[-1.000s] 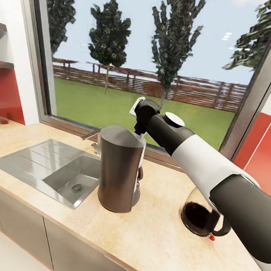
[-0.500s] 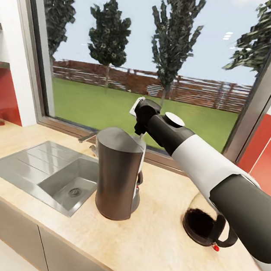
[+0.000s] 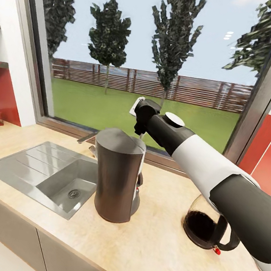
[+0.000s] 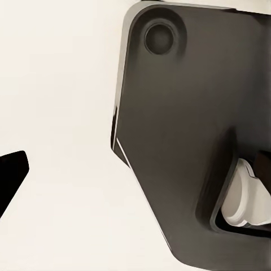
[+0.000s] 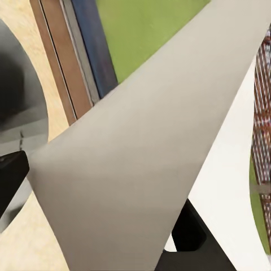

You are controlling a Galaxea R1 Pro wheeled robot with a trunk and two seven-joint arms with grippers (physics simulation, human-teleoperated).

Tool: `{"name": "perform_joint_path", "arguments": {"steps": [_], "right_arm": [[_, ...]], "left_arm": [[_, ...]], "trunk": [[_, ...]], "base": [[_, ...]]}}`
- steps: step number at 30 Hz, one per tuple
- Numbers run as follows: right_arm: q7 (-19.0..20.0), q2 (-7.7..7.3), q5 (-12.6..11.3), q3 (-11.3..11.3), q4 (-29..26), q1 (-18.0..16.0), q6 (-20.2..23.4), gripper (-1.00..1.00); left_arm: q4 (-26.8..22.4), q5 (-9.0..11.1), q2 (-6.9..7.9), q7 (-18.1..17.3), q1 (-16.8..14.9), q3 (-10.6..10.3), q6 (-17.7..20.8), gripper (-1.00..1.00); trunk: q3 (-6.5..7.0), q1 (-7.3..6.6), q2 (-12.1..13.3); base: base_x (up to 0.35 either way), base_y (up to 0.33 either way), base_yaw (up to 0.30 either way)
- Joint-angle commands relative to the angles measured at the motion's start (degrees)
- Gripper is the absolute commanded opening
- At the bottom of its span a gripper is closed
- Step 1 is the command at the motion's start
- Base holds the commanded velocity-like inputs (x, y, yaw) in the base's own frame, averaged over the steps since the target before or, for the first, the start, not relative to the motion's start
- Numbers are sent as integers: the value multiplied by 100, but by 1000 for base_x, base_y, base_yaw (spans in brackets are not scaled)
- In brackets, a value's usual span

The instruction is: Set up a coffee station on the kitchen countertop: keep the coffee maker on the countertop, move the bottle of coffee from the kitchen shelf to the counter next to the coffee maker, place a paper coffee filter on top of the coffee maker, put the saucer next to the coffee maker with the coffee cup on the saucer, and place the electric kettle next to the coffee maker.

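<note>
The paper coffee filter (image 5: pixel 135 158) is thin, light and floppy, so I think a soft pinch at its edge is best. My right gripper (image 3: pixel 141 130) pinches it now, just above and behind the coffee maker (image 3: pixel 118 176) on the kitchen countertop (image 3: pixel 148 247). The electric kettle (image 3: pixel 208 226) stands near. I cannot tell about my left gripper.

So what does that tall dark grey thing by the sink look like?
The tall dark grey matt coffee maker is a tapered cylinder with a slanted top. It stands upright on the light beige wood-grain countertop, just beside the steel sink. The right arm reaches over behind its top; whether anything touches it, I cannot tell.
</note>
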Motion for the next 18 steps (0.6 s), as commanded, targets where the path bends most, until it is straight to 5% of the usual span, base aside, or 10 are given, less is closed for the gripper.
{"name": "perform_joint_path", "arguments": {"steps": [1, 18], "right_arm": [[52, 0, 61, 12, -3, -5, 9, -100], [52, 0, 58, 12, -3, -5, 9, -100]], "left_arm": [[-8, 47, -1, 5, 3, 9, -1, 100], [-8, 54, -1, 5, 3, 11, -1, 100]], "trunk": [[-4, 2, -6], [-4, 2, -6]], "base": [[0, 0, 0], [0, 5, 0]]}}
